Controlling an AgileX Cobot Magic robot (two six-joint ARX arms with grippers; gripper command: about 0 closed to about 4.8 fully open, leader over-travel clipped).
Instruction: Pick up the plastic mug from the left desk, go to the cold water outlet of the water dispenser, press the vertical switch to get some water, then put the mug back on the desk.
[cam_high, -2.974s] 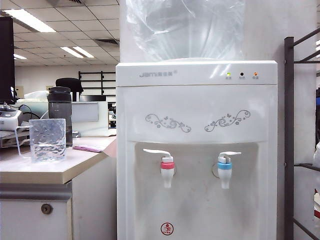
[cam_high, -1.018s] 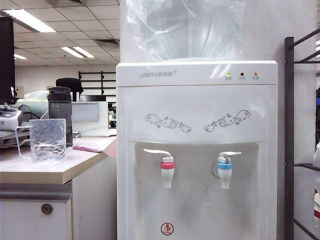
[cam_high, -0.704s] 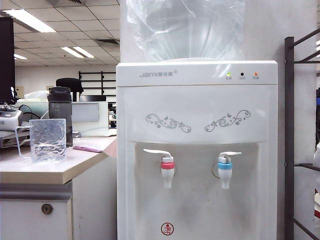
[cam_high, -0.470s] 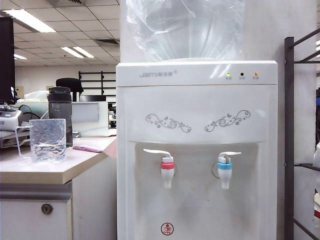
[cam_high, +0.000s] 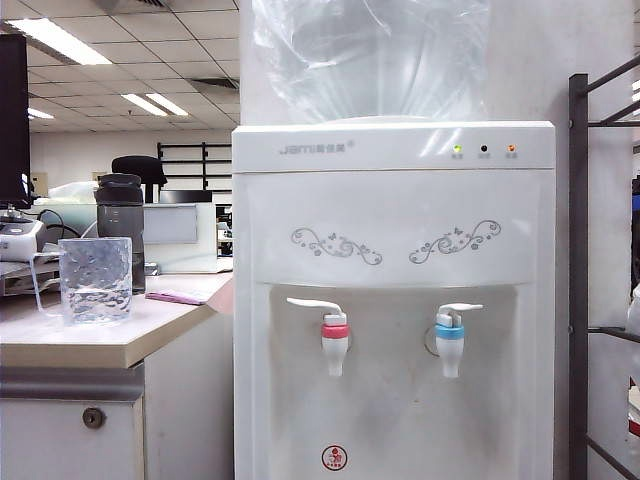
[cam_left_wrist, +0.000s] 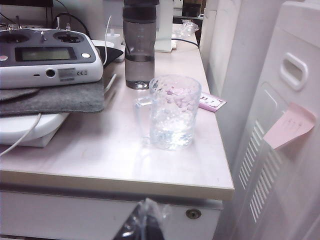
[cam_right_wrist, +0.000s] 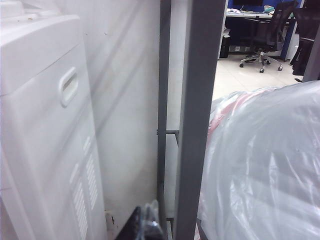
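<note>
A: Clear plastic mug (cam_left_wrist: 171, 112) sits upright on left desk (cam_left_wrist: 100, 165), back from its front edge, beyond the left gripper (cam_left_wrist: 142, 231); fingers together, low by the cabinet front.

B: Right gripper (cam_right_wrist: 145, 225)? Between water dispenser (cam_right_wrist: 45, 125) side & grey rack post (cam_right_wrist: 197, 115); fingers together.

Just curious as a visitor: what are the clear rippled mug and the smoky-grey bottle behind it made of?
The clear rippled mug looks like colourless plastic, though glass can't be excluded: see-through, glossy, dimpled walls, thin handle. The smoky-grey bottle seems tinted translucent plastic with a dark opaque lid. Both stand on the beige desk, matte, probably laminate.
</note>
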